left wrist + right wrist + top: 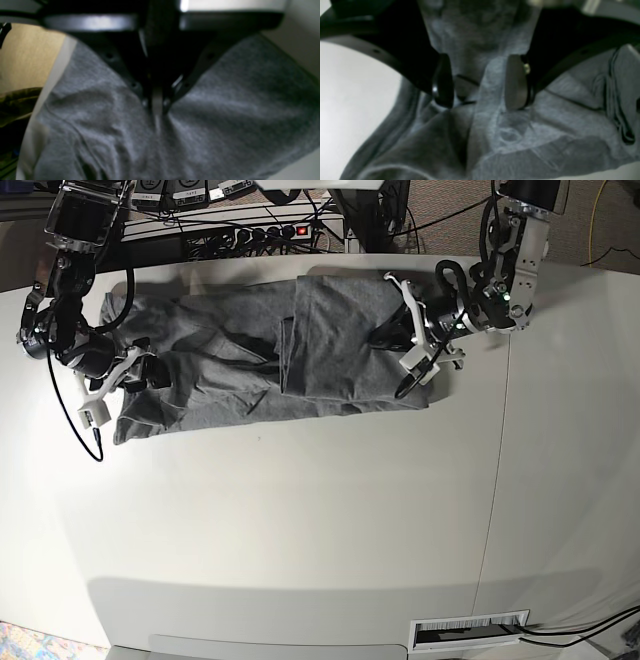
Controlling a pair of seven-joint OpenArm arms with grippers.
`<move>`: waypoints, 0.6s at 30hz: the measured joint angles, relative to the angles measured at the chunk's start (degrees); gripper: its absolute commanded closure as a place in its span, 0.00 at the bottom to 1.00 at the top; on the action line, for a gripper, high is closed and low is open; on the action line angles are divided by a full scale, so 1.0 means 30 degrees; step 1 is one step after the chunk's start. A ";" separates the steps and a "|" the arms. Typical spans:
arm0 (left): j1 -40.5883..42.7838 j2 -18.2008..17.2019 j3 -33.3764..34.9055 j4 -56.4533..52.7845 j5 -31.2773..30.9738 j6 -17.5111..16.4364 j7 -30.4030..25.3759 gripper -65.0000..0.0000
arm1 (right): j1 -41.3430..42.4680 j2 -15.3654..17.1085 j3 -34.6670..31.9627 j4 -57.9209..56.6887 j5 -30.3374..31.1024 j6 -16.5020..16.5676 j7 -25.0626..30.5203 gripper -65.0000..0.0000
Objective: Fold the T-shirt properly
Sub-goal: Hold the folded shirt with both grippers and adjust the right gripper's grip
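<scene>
The plain heather-grey cotton T-shirt (260,355) lies along the far side of the white table (330,530), partly folded. The left end effector (157,108) is pinched tight on its cloth; the right end effector (480,82) gapes wide, straddling a ridge, probably readying another fold.

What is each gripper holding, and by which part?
The left gripper is shut on the T-shirt, pinching a small ridge of cloth on its folded-over end. The right gripper is open over the other end, holding nothing.
</scene>
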 measured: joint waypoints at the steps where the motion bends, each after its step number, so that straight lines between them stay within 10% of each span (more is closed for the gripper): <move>1: 0.0007 0.0000 -0.0007 -0.0095 0.0000 0.0007 -0.0189 1.00 | 0.0000 0.0000 0.0066 0.0000 0.0197 0.0000 -0.0066 0.47; 18: 0.0007 0.0007 0.0000 -0.0146 0.0007 0.0000 -0.0313 1.00 | -0.1115 0.0138 0.2353 0.3730 0.0816 0.0554 -0.0525 0.47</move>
